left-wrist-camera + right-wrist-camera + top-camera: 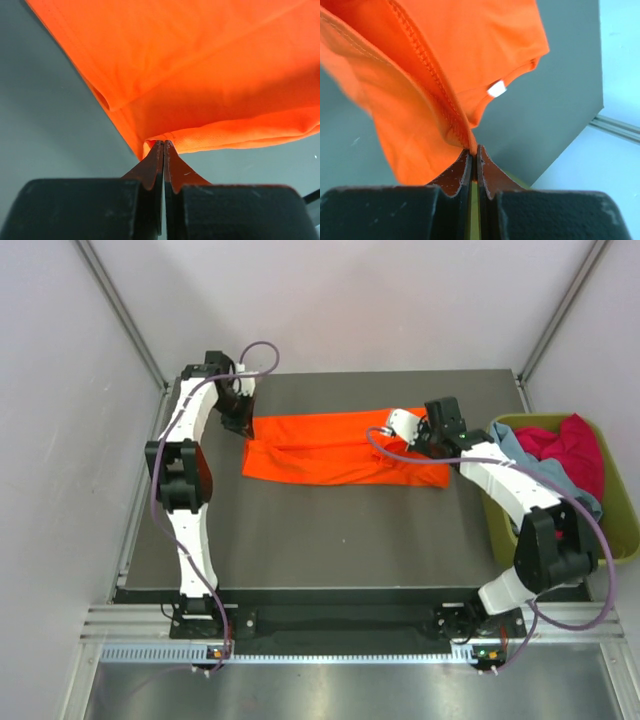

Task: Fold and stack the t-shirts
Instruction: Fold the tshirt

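Top view. The orange t-shirt (pixel 340 448) lies on the dark matte table (pixel 330 540), toward its 12 o'clock edge. The shirt forms a long flat band, creased lengthwise, with a slanted edge at its 3 o'clock end. The left gripper (pixel 245 428) meets the band at its 9 o'clock end, and the right gripper (pixel 412 440) meets it at about 2 o'clock. At 3 o'clock off the table stands an olive plastic bin (pixel 625 540). It holds a crumpled magenta t-shirt (pixel 572 452) and a grey-blue t-shirt (pixel 545 472) draped over its rim.

Left wrist view. The left gripper (pixel 163 145) is clenched on a corner of the orange t-shirt (pixel 200 65). Its reddish tapered fingertips pinch a rolled hem. The cloth is smooth and fine-knit, and it spreads toward 12 o'clock in two layers.

Right wrist view. The right gripper (pixel 474 151) is clenched on the orange t-shirt (pixel 485 40) at a stitched seam. The fabric is bunched and lifted off the table. A small white label (pixel 496 89) shows inside the neckline at 1 o'clock from the tips.
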Available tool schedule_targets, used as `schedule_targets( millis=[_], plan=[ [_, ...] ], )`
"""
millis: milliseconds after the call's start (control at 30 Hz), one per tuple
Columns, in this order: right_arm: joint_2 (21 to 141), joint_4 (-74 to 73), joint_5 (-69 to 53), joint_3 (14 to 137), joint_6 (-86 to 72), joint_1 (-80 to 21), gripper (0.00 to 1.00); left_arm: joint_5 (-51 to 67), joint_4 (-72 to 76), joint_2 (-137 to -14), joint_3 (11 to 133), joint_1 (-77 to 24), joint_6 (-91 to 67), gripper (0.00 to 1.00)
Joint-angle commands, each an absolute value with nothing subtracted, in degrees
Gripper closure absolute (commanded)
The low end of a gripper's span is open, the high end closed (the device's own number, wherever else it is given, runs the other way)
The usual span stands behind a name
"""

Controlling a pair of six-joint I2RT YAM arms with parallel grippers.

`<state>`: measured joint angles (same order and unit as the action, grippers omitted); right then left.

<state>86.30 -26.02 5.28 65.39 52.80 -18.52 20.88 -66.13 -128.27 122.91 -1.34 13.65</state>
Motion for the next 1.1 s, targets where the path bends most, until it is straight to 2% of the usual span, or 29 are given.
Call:
schedule_targets(
  millis=[0,367,1067],
  plan=[
    [90.25,-21.97,5.98,73.11,53.18,-16.53,1.00,20.92,-66.10,-128.32,126.91,-0.44,13.97,1.00],
    [107.73,-22.76,5.71,90.42,51.86,-15.56,1.00,17.76,-63.90,-132.62,133.06,1.49,11.34,1.00],
    [126.03,-25.40,6.85,108.01,52.38,-14.15,1.00,16.78,-66.18,-136.23,136.05,2.20,10.81,1.00]
  ],
)
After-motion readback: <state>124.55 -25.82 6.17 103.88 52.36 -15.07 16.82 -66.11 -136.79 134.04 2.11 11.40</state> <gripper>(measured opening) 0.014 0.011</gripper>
